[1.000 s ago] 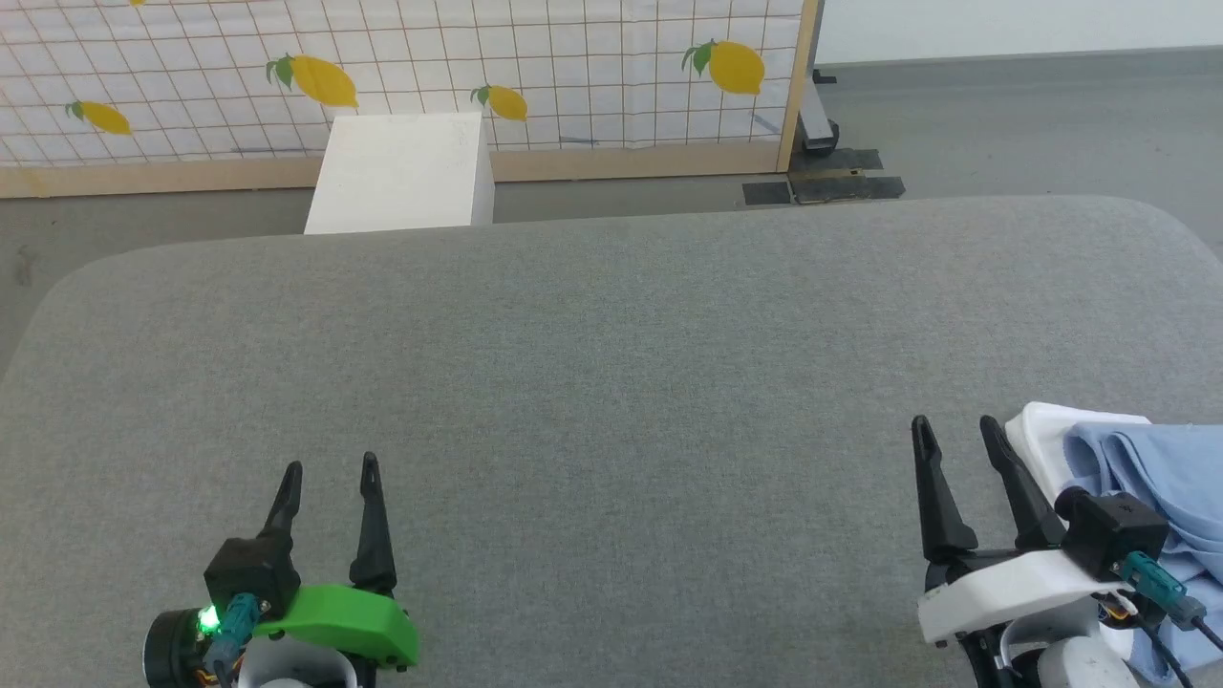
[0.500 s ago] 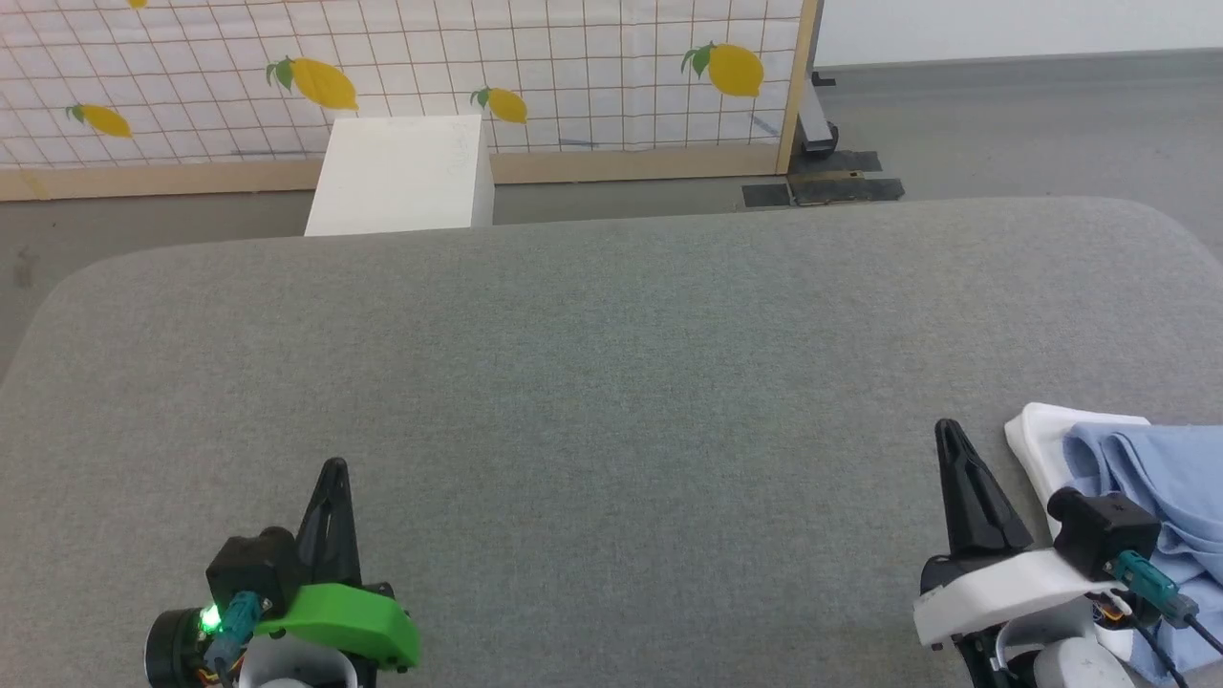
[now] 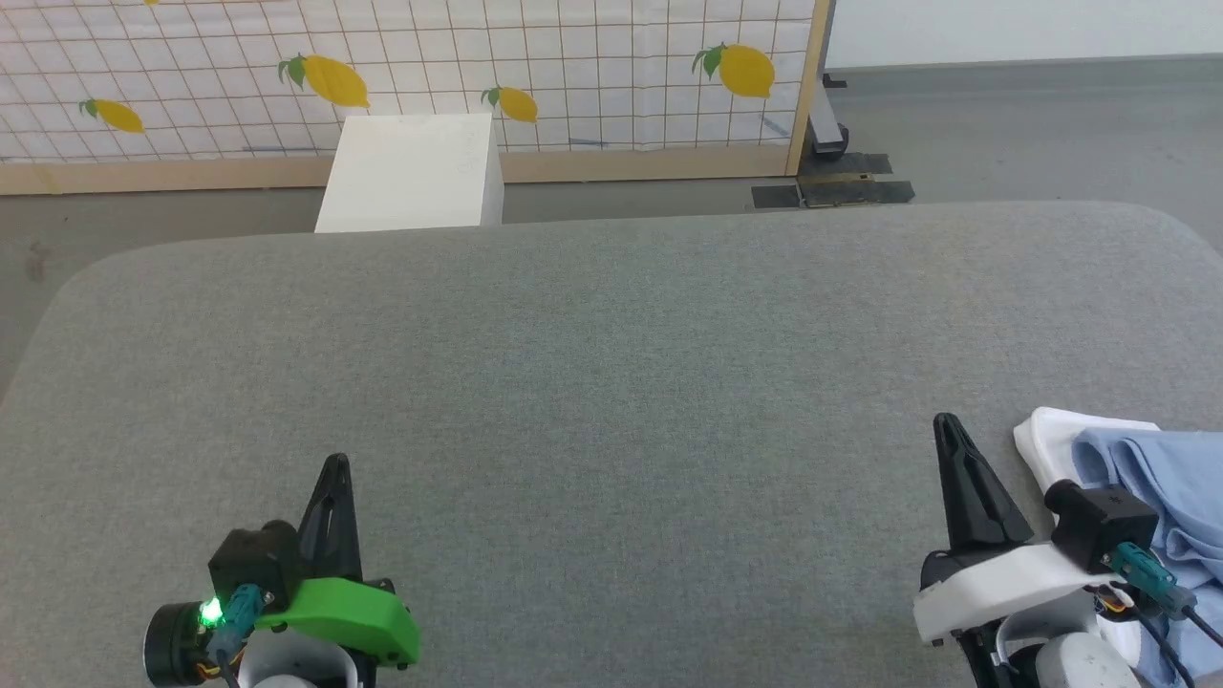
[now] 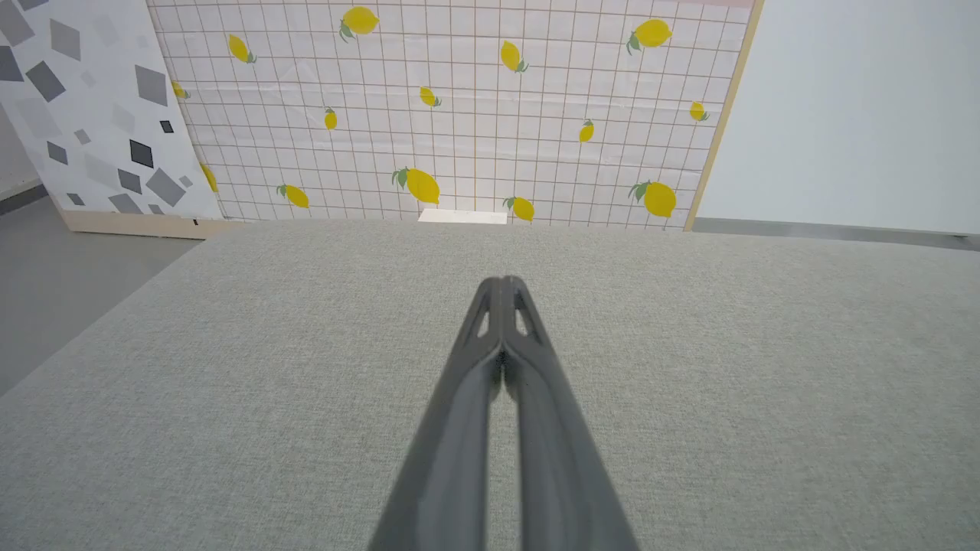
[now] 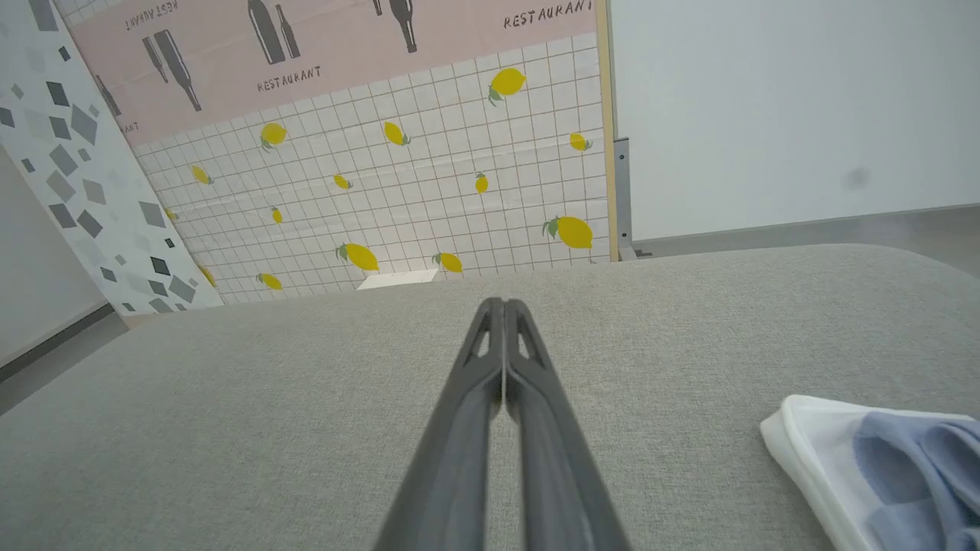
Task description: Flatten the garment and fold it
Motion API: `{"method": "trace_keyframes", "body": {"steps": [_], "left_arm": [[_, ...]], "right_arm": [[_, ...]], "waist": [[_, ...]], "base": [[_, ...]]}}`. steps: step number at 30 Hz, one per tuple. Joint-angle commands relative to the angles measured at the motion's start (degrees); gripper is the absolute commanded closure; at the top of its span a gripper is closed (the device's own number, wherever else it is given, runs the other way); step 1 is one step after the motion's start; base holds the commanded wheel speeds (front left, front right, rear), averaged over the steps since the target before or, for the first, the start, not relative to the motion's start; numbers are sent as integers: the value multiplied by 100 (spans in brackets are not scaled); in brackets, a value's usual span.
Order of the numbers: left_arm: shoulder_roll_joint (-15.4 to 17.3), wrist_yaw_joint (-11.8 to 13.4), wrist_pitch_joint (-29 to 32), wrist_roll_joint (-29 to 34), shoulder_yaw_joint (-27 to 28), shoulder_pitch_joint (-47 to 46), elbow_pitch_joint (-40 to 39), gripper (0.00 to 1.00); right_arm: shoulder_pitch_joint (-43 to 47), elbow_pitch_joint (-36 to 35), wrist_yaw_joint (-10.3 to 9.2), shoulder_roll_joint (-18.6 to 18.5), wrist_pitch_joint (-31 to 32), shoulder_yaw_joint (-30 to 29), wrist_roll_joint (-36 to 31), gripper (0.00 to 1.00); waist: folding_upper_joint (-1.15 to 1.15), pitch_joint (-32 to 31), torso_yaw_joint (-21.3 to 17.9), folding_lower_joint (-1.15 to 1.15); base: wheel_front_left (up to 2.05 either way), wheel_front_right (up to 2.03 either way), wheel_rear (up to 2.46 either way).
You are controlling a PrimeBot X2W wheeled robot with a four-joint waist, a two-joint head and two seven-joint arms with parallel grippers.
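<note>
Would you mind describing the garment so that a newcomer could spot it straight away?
Start with the big grey table that spans the head view. Go to its near right side, just right of the right gripper. There lies the garment: bunched light blue cloth in a white tray, the only cloth on it.

Garment [image 3: 1151,463] on table [image 3: 611,363], lower right of frame, just right of right gripper [image 3: 947,422]. Left gripper [image 3: 334,463] lower left. Box [image 3: 411,172] behind table, upper left; panel [image 3: 592,86] behind box.
</note>
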Motion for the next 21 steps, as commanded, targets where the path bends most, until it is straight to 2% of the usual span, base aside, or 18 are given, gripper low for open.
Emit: {"method": "trace_keyframes", "body": {"steps": [1,21], "left_arm": [[-34,-25,26,71,8,15,-40,100],[-70,-54,252,219,21,29,-208,100]], "right_arm": [[58,-62,-1,1,38,-9,-79,100],[113,-281,-3,2,268,-26,-317,100]], "waist": [[0,0,9,0],[0,-2,111,0]], "base": [[0,0,0],[0,0,0]]}}
